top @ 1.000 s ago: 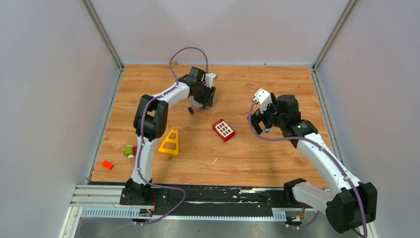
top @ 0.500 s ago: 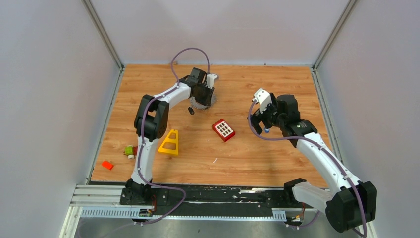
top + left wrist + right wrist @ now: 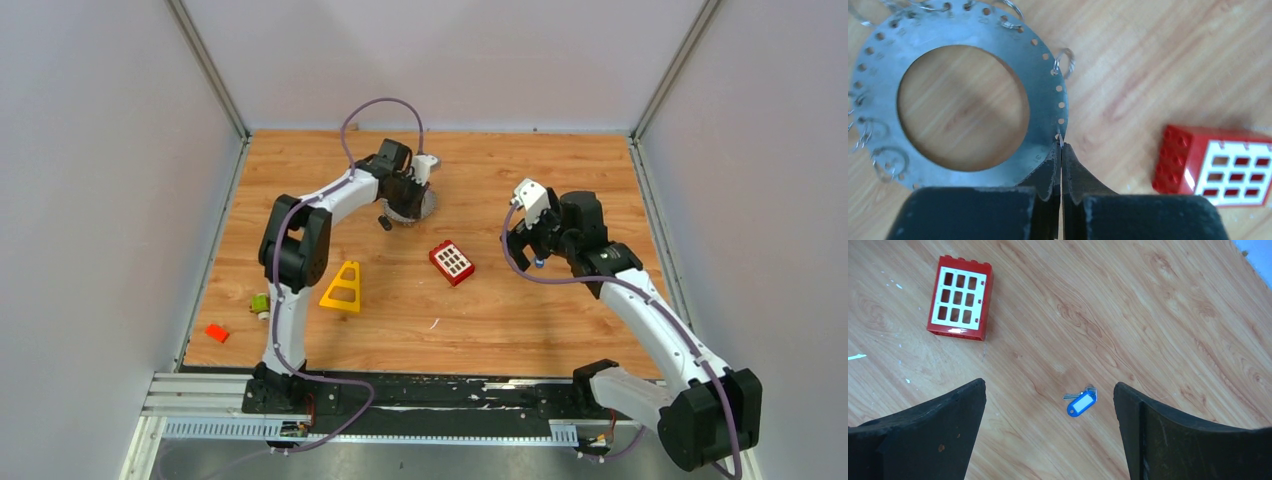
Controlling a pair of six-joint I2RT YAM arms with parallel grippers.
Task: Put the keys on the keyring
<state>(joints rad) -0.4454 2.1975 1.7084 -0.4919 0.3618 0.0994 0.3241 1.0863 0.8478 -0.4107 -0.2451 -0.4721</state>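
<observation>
The keyring (image 3: 1040, 80) is a flat grey metal ring with holes round its rim and small wire loops hanging from it; it lies at the back of the table (image 3: 425, 203). My left gripper (image 3: 1061, 147) is shut, its tips pinching a small wire loop at the ring's near rim, and in the top view it (image 3: 408, 196) sits over the ring. A black-headed key (image 3: 385, 222) lies just left of the ring. The blue-headed key (image 3: 1082, 403) lies on the wood, blade pointing left. My right gripper (image 3: 1049, 385) hangs open above it, apart from it.
A red block with white squares (image 3: 452, 262) lies mid-table between the arms, close to the right of the keyring in the left wrist view (image 3: 1215, 166). A yellow triangular frame (image 3: 343, 287), a green toy bit (image 3: 261, 304) and an orange bit (image 3: 216, 332) lie front left.
My left gripper has closed from open onto the wire loop at the keyring's rim, and its arm has shifted slightly. The right arm and the blue key have not moved.
</observation>
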